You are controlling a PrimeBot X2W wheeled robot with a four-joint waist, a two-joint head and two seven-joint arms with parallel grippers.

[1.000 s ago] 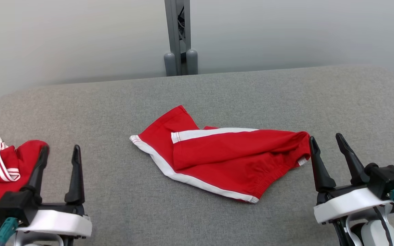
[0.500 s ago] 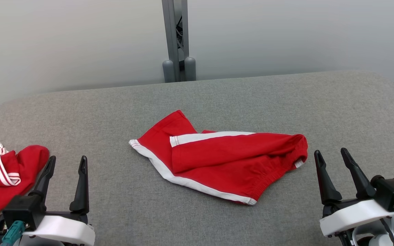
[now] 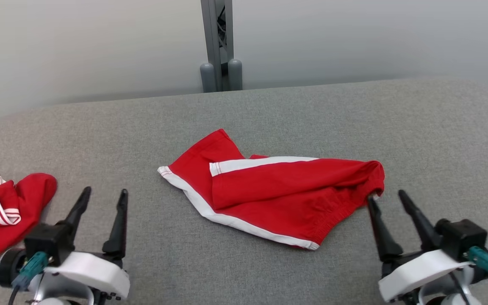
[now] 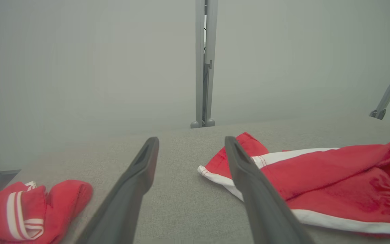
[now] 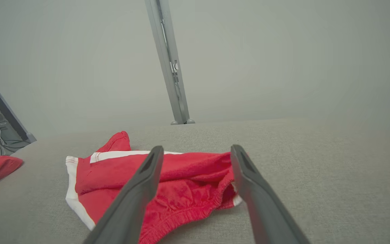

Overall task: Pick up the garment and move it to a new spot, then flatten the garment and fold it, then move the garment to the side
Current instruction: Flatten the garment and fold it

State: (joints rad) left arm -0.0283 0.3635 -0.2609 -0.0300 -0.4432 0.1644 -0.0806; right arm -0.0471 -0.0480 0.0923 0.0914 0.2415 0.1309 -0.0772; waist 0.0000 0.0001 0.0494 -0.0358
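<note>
My left fingers (image 3: 119, 220) are spread apart with nothing between them. They sit well above the near left part of the bench (image 3: 311, 114), tips pointing toward the far side. My right fingers (image 3: 417, 220) are parted too and hold nothing; they sit at the near right, tips aimed far and slightly left. The inner tip of that pair comes right up to the right end of the garment (image 3: 278, 199) — whether it touches the cloth I cannot tell. In the right wrist view the gathered waistband end lies on the bench between and beyond the two fingers.

The garment is a pair of red shorts with white trim. It lies in the middle of the grey bench, between my two pairs of fingers and a little farther out. It is loosely doubled over. One white band runs along the top fold, and another edges the near left side down to a corner at the near middle. One red leg end sticks out toward the far left, and the elastic waist is bunched at the right. In the head view its left hem is well clear of my left fingers.

Left of my left fingers, at the bench's left edge, lies a second red cloth (image 3: 2, 203) with white stripes — crumpled, well apart from the garment. At the far edge a grey post (image 3: 220, 42) stands against a pale wall (image 3: 79, 51).
</note>
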